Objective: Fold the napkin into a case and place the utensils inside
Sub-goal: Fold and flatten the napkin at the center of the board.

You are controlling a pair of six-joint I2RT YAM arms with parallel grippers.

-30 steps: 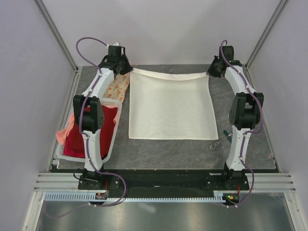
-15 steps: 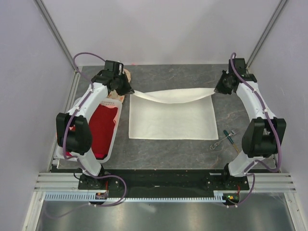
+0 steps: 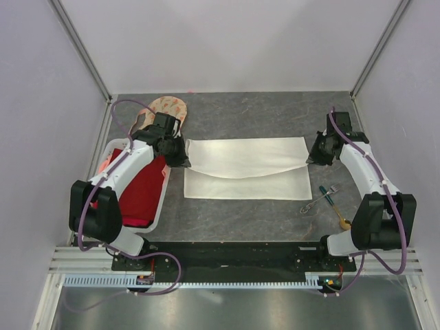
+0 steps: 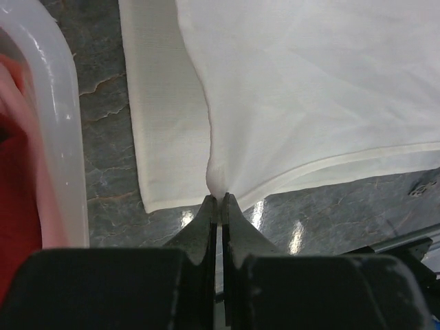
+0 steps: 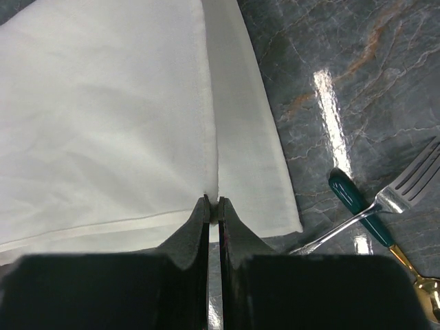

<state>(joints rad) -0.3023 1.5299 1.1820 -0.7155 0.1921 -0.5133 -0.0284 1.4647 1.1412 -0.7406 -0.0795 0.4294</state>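
The plain cream-white cloth napkin (image 3: 247, 157) lies on the grey stone-look table (image 3: 275, 113), half doubled toward its near edge, its lifted corners pinched by the left gripper (image 4: 220, 201) and right gripper (image 5: 213, 204) (both clamped on cloth), so lowering them level should match the edges.

Grey marbled tabletop (image 3: 275, 110), pale lilac walls (image 3: 227, 41), aluminium corner posts (image 3: 80, 48)
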